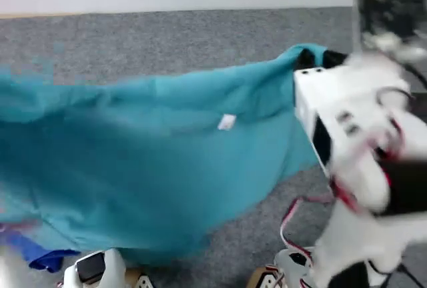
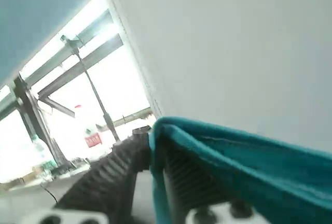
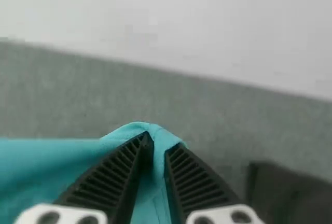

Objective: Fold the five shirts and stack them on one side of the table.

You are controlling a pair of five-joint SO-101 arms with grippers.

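The right arm's blocky white plastic shell (image 1: 340, 118) is carrying black motor housings (image 1: 407, 191), and thin red and white cables (image 1: 288, 216) are looping behind the claw. The right claw (image 3: 155, 143) and left claw (image 2: 151, 142) are both showing black ribbed plastic fingers (image 3: 116, 175), each running back into white mounts (image 3: 49, 216) dotted with dark round screw holes.

shirt (image 1: 153, 161): spread wide, hanging above the table (image 1: 167, 41), reaching from the left edge of the high view to the arm (image 1: 360, 141) at the right.
label (image 1: 227, 122): on the shirt, right of its middle.
right gripper (image 3: 154, 154): pinching a shirt corner, table behind it.
left gripper (image 2: 155, 151): shirt edge clamped between its fingers.
second cloth (image 1: 37, 253): near left corner, partly beneath the shirt's lower edge.
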